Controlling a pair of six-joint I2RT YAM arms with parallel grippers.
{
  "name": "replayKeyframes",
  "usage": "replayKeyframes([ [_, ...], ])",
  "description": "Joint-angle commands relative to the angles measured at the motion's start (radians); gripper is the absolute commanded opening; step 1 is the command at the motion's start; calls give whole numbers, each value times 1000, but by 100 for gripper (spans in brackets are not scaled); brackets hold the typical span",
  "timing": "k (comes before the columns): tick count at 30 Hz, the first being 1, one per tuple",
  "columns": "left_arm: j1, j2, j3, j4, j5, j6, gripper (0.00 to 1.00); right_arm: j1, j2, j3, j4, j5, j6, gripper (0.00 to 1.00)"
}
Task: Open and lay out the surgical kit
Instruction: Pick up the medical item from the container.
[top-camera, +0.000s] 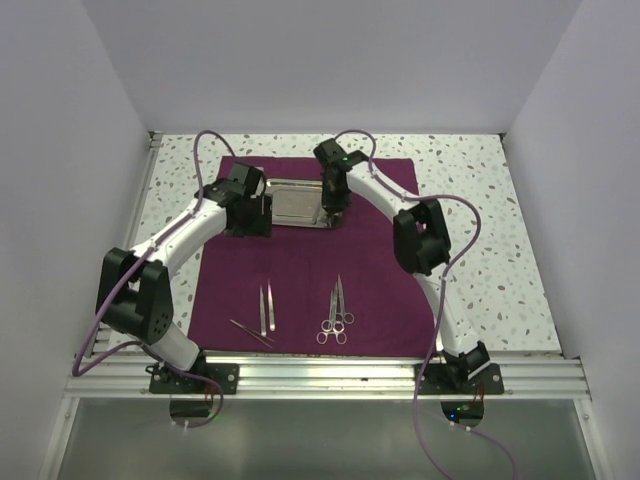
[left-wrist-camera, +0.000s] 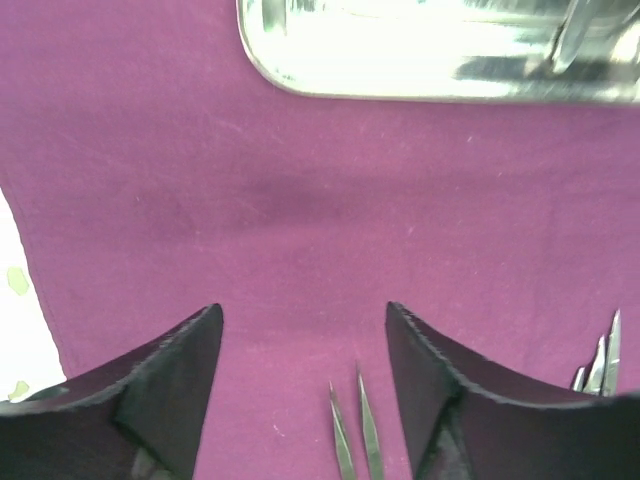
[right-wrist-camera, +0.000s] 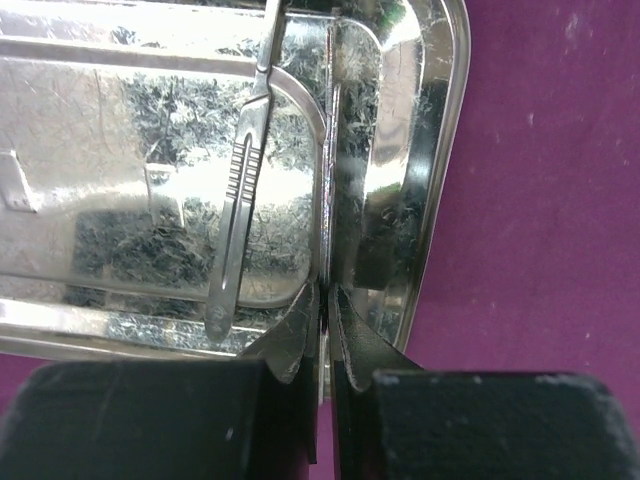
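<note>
A: Where is the surgical kit shown?
B: The purple cloth (top-camera: 300, 280) is seen spread flat on the tabletop (top-camera: 480, 200). The steel tray (top-camera: 295, 205) is set on it toward the far edge, and the tweezers (top-camera: 267, 308) and the scissors and forceps (top-camera: 337, 308) are laid out toward the near edge.
A: How are the claws depicted?
B: The right claw (right-wrist-camera: 322, 300) is shown with fingers pressed together over the tray's right end, a thin metal instrument being caught between them; the scalpel handle (right-wrist-camera: 238, 200) is left lying just beside them. The left claw (left-wrist-camera: 305, 310) is held spread and empty over the cloth, near the tray's left end.
A: How is the step best done?
B: It is judged that the right claw should be opened, centred across the ridged handle, lowered to the tray floor and closed, the tray being steadied against sliding
</note>
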Motion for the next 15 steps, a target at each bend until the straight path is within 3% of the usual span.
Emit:
replayKeyframes([
  [1,9,-9,58,16,-24,14,71,26,-53,26,-136,-29,-16,0],
  [7,9,-16,89,-2,-38,13,77,26,-166,25,-151,-20,-21,0],
  [15,9,-51,92,-18,-47,5,76,26,-333,-174,-91,-24,-19,0],
])
